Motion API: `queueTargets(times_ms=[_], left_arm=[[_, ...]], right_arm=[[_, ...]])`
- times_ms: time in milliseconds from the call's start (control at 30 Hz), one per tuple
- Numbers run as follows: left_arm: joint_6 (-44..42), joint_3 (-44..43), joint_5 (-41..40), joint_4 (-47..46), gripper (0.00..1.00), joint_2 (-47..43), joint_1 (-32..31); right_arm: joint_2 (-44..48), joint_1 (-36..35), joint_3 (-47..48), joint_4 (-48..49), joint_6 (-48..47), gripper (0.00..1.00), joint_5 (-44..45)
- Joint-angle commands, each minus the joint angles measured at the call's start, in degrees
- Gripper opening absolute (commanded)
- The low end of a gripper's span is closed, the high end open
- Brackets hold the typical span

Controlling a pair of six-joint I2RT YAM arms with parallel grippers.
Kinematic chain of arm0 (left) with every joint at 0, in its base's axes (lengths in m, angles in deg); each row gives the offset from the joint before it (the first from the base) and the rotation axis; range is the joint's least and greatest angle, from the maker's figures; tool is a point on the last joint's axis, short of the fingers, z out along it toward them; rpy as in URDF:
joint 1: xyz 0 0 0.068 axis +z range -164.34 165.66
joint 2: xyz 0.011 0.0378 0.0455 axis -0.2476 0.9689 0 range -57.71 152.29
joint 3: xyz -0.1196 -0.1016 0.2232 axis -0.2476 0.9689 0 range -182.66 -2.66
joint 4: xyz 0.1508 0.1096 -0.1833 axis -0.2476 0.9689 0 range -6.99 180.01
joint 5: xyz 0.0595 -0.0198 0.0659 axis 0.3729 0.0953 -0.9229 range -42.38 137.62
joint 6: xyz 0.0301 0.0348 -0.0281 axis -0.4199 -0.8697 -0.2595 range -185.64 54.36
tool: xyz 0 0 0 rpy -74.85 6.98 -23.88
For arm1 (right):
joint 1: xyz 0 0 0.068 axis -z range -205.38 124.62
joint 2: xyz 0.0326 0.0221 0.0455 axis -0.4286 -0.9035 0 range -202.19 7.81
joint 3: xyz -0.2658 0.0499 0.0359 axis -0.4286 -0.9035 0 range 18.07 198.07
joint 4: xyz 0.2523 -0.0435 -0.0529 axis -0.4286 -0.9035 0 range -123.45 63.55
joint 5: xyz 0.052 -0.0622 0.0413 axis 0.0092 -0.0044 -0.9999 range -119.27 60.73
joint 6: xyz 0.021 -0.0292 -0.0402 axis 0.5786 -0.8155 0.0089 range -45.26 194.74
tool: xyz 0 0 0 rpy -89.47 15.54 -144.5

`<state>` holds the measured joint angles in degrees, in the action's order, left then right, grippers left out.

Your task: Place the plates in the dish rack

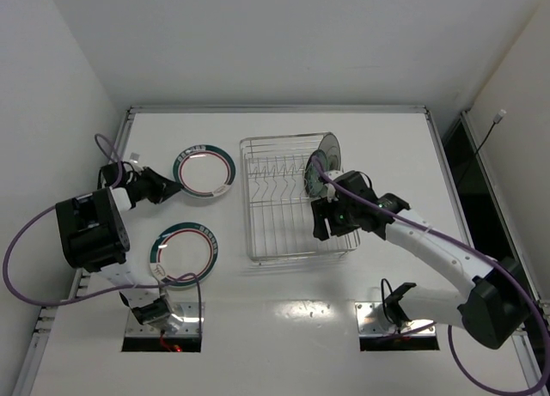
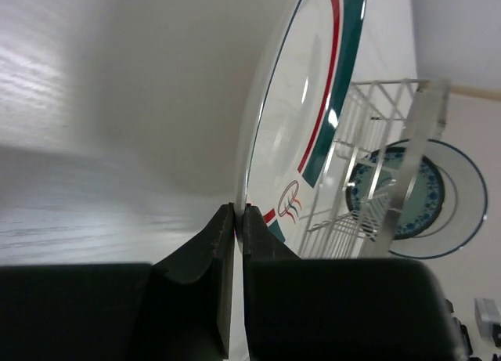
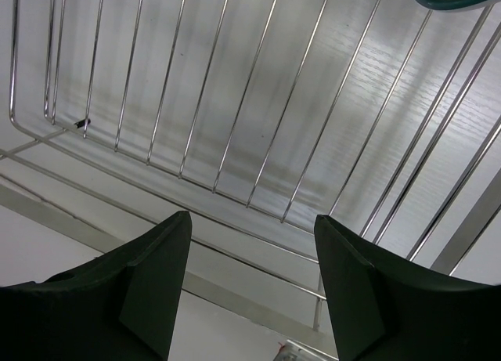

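Two plates (image 1: 183, 252) sit left of the dish rack (image 1: 258, 241). The left pincer (image 2: 239, 214) pinches the far plate (image 1: 204, 171) by its rim; lift slowly, stand it between prongs (image 1: 275, 168). The right pincer (image 3: 252, 220) is spread.

Light falls bright and even from overhead. The glossy white table (image 1: 284, 344) throws back a soft bright patch near its front edge. Shadows are faint: a pale one edges the silver wire dish rack (image 1: 284, 233). In the left wrist view the round white plate with a green and red rim band (image 2: 313, 102) carries pale streaks of glare, while the black left gripper fingers (image 2: 196, 290), up close, are dim and featureless. In the right wrist view the rack wires gleam, and the black right gripper fingers (image 3: 156, 290) sit dark and slightly soft.
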<state>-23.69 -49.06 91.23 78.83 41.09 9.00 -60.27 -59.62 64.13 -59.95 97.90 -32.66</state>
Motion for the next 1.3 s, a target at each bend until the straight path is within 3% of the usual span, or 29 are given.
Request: queueTargets(times_ms=[0,100,233,333,367,433,467,500,567,767,867,1067,1133,1267], left_arm=[[3.5,0.7,5.9,-10.5,0.0,-5.6,0.1],[6.8,2.9,8.1,-17.2,0.0,-9.3,0.1],[15.7,8.2,12.4,-33.3,0.0,-12.6,0.1],[27.3,12.2,17.2,-52.0,0.0,-11.7,0.1],[35.6,13.3,18.0,-64.6,0.0,-10.8,0.1],[44.7,15.5,19.2,-78.2,0.0,-8.5,0.1],[53.6,15.5,19.2,-84.8,0.0,-5.5,0.1],[57.7,15.5,19.2,-96.8,0.0,-3.8,0.1],[64.9,14.8,19.2,-104.8,0.0,0.1,-1.2],[60.0,14.3,21.1,-101.7,0.0,-2.9,-8.2],[50.1,14.3,22.6,-90.9,0.0,-7.3,-12.9],[23.0,9.9,22.0,-49.5,0.0,-18.6,-17.4],[17.6,9.4,21.2,-42.5,0.0,-19.3,-18.1],[17.6,8.9,21.2,-42.5,0.0,-19.3,-18.7]], right_arm=[[-0.6,0.3,-0.6,1.8,0.2,0.61,-0.9],[-1.9,0.3,-0.6,1.8,0.2,0.61,-1.5],[-2.5,0.3,0.0,1.8,-0.3,0.61,-2.1],[-1.1,0.3,3.2,0.3,-1.7,0.61,-2.7],[-0.2,0.3,5.2,0.3,-1.7,0.61,-2.7],[2.1,0.3,7.7,2.4,-0.6,0.65,-4.6],[3.8,0.3,8.7,3.5,0.0,0.65,-5.6],[3.8,0.3,9.7,4.7,0.0,0.67,-8.0],[4.4,0.3,14.6,8.3,2.5,0.69,-11.1],[-3.6,1.4,21.5,12.0,3.8,0.7,-15.7],[-8.7,1.9,25.6,13.1,3.8,0.7,-17.7],[-12.8,3.0,28.6,16.3,5.0,0.7,-20.5],[-13.4,3.7,28.6,17.2,5.0,0.7,-21.2],[-13.9,5.0,26.8,19.8,5.6,0.7,-22.4]])
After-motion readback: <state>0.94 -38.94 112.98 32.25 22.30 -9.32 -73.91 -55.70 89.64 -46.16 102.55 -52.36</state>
